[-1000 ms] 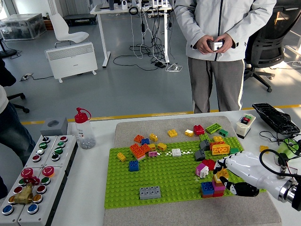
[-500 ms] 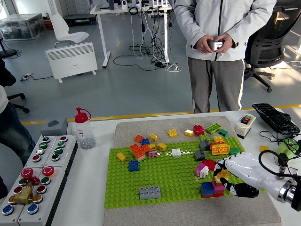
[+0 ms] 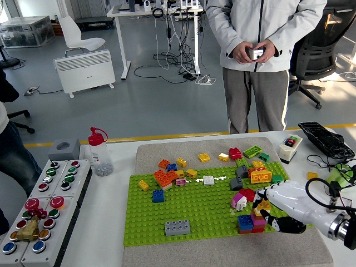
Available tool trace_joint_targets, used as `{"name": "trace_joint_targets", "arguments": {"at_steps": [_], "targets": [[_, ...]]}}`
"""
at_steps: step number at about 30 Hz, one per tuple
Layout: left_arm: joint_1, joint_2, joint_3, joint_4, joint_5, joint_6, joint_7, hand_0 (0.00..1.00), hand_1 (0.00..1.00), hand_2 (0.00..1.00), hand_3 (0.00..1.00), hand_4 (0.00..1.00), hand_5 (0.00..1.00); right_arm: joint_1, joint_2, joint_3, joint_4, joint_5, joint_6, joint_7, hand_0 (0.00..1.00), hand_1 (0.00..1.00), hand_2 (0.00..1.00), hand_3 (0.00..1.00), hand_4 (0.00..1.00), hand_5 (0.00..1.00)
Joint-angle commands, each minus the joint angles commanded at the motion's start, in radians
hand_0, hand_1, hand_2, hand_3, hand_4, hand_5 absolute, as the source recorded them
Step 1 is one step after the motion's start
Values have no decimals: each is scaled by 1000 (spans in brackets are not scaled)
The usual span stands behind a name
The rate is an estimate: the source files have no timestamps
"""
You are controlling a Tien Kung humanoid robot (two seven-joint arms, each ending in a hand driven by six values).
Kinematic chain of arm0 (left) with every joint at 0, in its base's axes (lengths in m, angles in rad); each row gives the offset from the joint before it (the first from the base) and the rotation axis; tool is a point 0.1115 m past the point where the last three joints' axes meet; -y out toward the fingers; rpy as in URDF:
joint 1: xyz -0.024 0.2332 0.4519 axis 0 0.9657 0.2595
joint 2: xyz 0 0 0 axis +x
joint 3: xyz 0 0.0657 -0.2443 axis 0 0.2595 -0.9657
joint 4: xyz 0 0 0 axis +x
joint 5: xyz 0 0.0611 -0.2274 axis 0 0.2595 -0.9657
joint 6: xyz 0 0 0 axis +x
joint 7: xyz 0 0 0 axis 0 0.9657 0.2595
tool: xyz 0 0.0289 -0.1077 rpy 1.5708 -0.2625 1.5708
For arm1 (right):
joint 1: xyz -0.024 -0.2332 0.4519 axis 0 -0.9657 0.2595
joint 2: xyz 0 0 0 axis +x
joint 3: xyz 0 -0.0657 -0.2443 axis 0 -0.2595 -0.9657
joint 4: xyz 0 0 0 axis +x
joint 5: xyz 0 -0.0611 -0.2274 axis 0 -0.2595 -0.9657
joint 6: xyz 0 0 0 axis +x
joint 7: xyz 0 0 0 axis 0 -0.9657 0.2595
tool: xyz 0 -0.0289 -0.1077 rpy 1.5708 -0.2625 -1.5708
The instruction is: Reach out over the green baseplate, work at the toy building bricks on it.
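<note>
Right hand (image 3: 281, 207) reaches in low from the lower right, nearly level over the green baseplate (image 3: 194, 214), fingers curled around a yellow brick (image 3: 262, 206) beside the blue and magenta bricks (image 3: 251, 222), as far as I can see.

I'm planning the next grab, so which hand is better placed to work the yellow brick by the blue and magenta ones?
Right. The right hand already hangs over the baseplate's right end, fingers at the yellow brick. The left hand is out of view.
</note>
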Motion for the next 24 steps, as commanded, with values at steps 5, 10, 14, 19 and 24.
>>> {"name": "trace_joint_targets", "arguments": {"at_steps": [5, 10, 14, 19, 24], "targets": [[0, 0, 1, 0, -1, 0, 0, 680, 696, 674, 612, 354, 998, 2, 2, -6, 1, 1, 1, 0, 561, 630, 618, 587, 417, 194], [-1, 1, 2, 0, -2, -1, 0, 680, 696, 674, 612, 354, 998, 4, 3, -13, 1, 1, 2, 0, 561, 630, 618, 587, 417, 194], [-1, 0, 2, 0, -2, 0, 0, 680, 696, 673, 612, 354, 998, 5, 4, -16, 0, 1, 3, -1, 561, 629, 617, 587, 417, 193], [0, 0, 2, 0, -3, -1, 0, 680, 696, 675, 612, 354, 998, 4, 4, -12, 0, -1, 3, -1, 560, 629, 617, 587, 417, 193], [1, 0, 2, 0, -2, -1, 1, 681, 696, 674, 612, 354, 998, -6, 2, 16, 10, -4, -1, 0, 560, 628, 617, 587, 417, 193]]}}
